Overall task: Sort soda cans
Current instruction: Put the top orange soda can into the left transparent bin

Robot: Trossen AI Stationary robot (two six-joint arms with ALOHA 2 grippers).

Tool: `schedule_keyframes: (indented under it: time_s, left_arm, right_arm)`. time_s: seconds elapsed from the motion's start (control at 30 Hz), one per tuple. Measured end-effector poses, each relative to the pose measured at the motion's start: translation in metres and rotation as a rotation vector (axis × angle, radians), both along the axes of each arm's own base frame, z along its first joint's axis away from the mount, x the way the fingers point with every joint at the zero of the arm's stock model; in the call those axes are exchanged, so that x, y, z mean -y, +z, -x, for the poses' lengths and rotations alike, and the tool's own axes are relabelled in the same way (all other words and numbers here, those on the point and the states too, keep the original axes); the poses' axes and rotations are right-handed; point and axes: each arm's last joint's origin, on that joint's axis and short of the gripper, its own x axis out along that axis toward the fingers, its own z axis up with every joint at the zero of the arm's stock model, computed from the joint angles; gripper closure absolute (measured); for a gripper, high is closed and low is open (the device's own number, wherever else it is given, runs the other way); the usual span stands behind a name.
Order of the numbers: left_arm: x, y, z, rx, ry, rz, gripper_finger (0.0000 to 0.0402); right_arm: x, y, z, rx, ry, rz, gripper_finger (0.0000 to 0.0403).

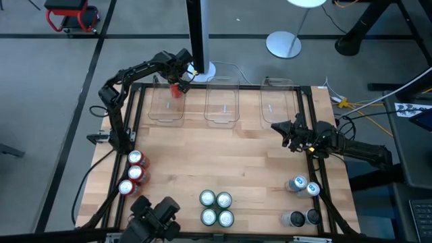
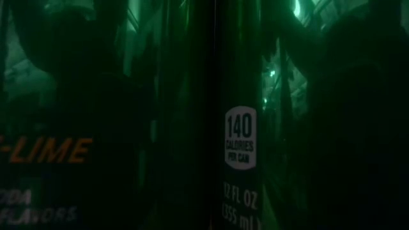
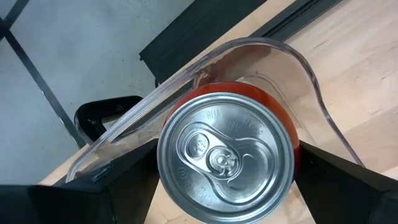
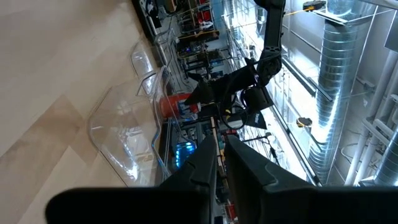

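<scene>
My left gripper point(image 1: 177, 86) is at the far end of the left clear bin point(image 1: 166, 115), shut on a red soda can point(image 3: 227, 165) with a silver top. The bin's rounded corner point(image 3: 273, 50) curves around the can. Three more red cans point(image 1: 135, 173) stand at the table's left, several green cans point(image 1: 216, 208) at the near middle, and blue-silver and dark cans point(image 1: 304, 201) at the near right. My right gripper point(image 1: 279, 127) waits shut over the table's right side, touching nothing. The low view is filled by two dark green cans point(image 2: 236, 128). My left gripper pinches the red can's opposite sides just under its silver top point(image 3: 163, 163), one dark finger point(image 3: 124, 186) on each side. The fingers come from above, slanting down. The can stays upright inside the bin's corner; whether its bottom rests on the bin floor I cannot tell.
Two more clear bins, one in the middle point(image 1: 222, 102) and one on the right point(image 1: 279, 101), stand along the far edge. A black frame rail point(image 1: 223, 86) runs behind them. Bare wood lies in the table's middle point(image 1: 223, 152).
</scene>
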Motion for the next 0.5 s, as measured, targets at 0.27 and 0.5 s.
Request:
schedule_keyframes:
  time_s: [0.27, 0.5]
  left_arm:
    - [0.007, 0.006, 0.006, -0.043, -0.021, 0.039, 0.0070]
    - [0.010, 0.010, 0.008, -0.060, -0.055, 0.048, 0.0070]
  right_arm:
    - [0.000, 0.000, 0.000, 0.000, 0.000, 0.000, 0.0366]
    - [0.000, 0.000, 0.000, 0.000, 0.000, 0.000, 0.0366]
